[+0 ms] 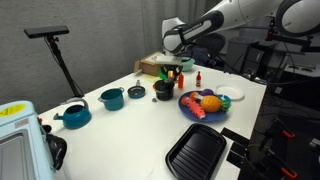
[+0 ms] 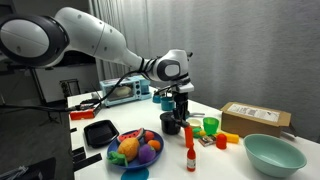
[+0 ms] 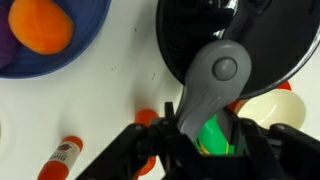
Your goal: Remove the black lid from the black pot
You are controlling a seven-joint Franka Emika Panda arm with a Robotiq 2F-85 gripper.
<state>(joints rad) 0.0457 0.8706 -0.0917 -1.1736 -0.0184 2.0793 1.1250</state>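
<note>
The gripper [image 2: 180, 103] hung just above the small round black pot [image 2: 172, 124], near the blue plate of toy food [image 2: 126, 160]. Its jaws were partly open; whether they were closing, I could not tell. In the wrist view the flat black lid [image 3: 265, 45] seemed to sit on the pot. If the long grey handle were caught off-centre, the lid might slip, or the light pot might rise too and knock the green cup [image 2: 210, 125].

No readable text; bottle label [image 3: 62, 155] maybe printed, blurred

Bright even indoor light, soft shadows, wrist view blurred up close, small grainy frames
</note>
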